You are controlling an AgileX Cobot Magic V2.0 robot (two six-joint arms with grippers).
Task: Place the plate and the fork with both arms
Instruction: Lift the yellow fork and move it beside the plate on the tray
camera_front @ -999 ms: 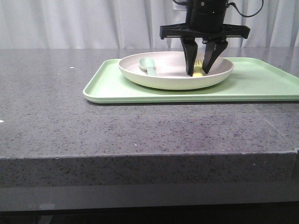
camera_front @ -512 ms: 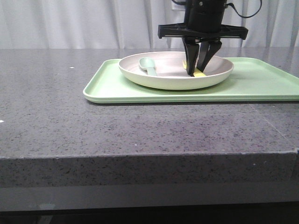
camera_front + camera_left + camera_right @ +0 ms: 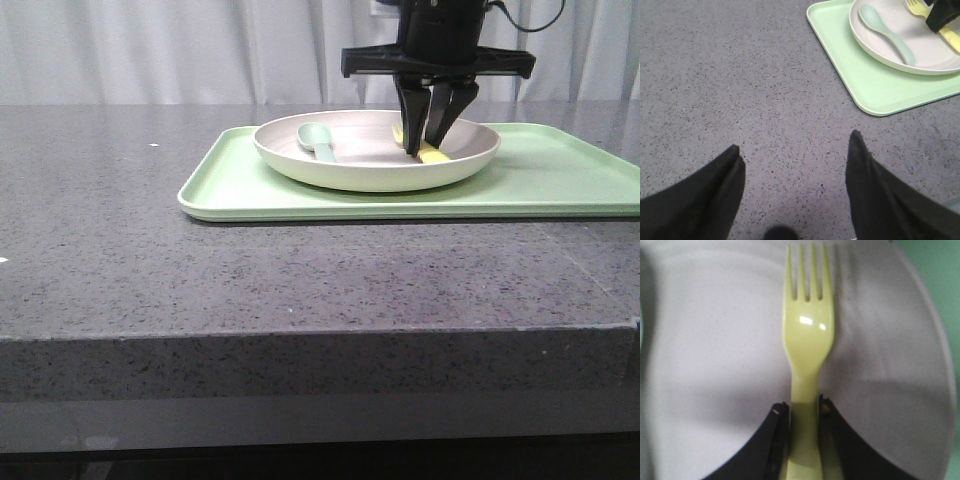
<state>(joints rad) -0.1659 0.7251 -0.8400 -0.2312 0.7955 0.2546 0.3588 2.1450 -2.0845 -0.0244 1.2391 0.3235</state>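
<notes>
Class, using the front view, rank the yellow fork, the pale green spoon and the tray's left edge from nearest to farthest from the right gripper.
1. Small yellow plastic fork: clamped between the right gripper fingers, over the plate.
2. Pale grey-green spoon: in the plate's left part.
3. Light-green rectangular tray, left edge: farthest left.

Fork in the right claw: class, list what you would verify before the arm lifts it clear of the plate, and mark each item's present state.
1. Right claw shut on the fork handle: ok.
2. Handle centred between the fingers: ok.
3. Fork tilt, tines against the plate: cannot tell.
4. Spoon lies apart from the fork: ok.
5. Left claw open over bare table, away from the tray: ok.
</notes>
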